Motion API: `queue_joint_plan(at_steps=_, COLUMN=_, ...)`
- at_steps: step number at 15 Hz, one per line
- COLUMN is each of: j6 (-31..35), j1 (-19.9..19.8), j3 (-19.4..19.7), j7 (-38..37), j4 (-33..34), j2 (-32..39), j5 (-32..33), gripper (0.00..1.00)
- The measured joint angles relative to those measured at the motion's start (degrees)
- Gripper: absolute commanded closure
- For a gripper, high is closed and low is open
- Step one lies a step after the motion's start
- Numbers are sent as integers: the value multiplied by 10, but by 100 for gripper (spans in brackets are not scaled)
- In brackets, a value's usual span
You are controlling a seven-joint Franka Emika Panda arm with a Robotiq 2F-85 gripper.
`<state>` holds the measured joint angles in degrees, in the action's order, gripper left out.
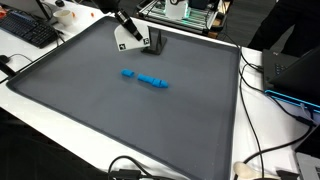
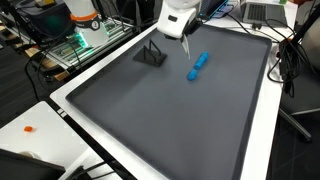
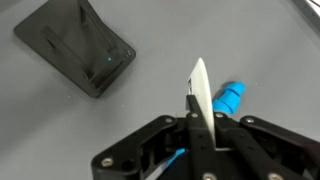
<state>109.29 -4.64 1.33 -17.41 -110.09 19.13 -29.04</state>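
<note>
A: Wrist view, left to right?

B: Black stand (image 3: 75, 45) upper left, sitting on the grey mat (image 3: 40, 120). Centre: gripper (image 3: 200, 128) clenched on a white flat piece (image 3: 203, 95), pointed tip sticking out past the fingers. Just right of it is a blue ribbed object (image 3: 228, 97), partly hidden behind the piece.

A: Piece touching the blue one?

B: No. In an exterior view the white flat piece (image 2: 186, 47) hangs tip-down between the black stand (image 2: 152, 55) and the blue ribbed object (image 2: 198, 65), which lie apart.
</note>
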Motion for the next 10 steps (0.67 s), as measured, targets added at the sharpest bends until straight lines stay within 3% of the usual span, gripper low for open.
queue_joint_plan(at_steps=6, j6=110, j1=6, j3=3, j7=-42, j4=-179, j2=-110, j5=-12, gripper=99)
queue_joint_plan(at_steps=10, j6=149, j1=10, j3=3, j7=-82, j4=-261, j2=-170, j5=-23, gripper=99)
